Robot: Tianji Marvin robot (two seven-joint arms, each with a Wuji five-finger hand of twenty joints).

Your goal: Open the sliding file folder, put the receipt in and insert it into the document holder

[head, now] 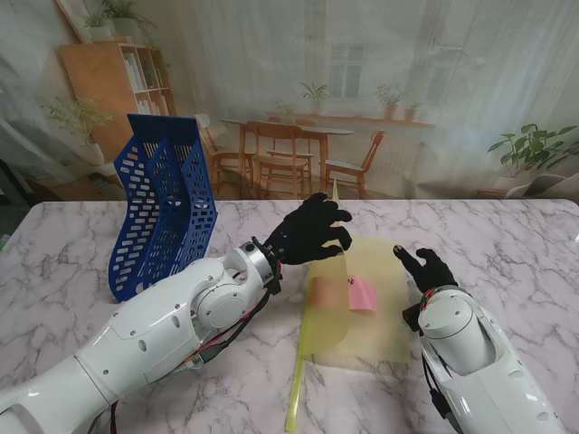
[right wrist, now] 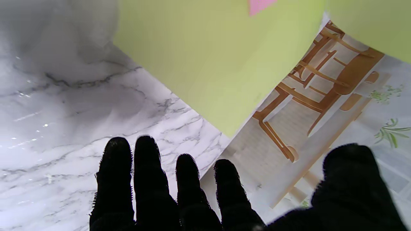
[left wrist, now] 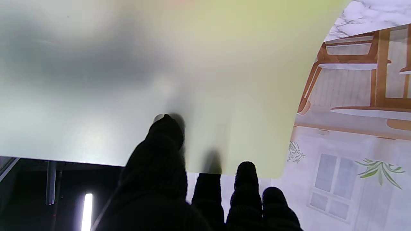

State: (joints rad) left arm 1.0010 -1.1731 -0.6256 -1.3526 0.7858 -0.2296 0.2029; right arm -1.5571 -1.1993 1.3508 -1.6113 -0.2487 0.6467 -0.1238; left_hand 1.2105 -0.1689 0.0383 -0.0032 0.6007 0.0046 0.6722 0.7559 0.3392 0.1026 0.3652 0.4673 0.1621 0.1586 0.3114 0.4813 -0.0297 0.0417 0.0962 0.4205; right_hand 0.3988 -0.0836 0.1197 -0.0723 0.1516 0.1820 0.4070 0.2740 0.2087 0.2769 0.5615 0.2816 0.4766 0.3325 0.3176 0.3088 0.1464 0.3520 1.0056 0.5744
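Observation:
A yellow-green translucent folder (head: pixel 384 316) lies on the marble table in front of me. Its top sheet (head: pixel 327 307) is lifted and curled, and my left hand (head: pixel 312 231) is open against that sheet's far edge. In the left wrist view the thumb (left wrist: pixel 163 141) presses on the sheet (left wrist: pixel 224 80). A pink receipt (head: pixel 362 294) rests on the lower sheet under the raised flap. My right hand (head: pixel 427 268) hovers open just right of the folder, holding nothing; its fingers (right wrist: pixel 147 173) point at the folder (right wrist: pixel 199 57) and receipt (right wrist: pixel 258 4). The blue document holder (head: pixel 163 203) stands at the far left.
A long yellow-green slide bar (head: pixel 295 393) runs along the folder's left edge toward me. The marble table (head: pixel 507 244) ends at a printed backdrop of a dining room just beyond the holder and folder.

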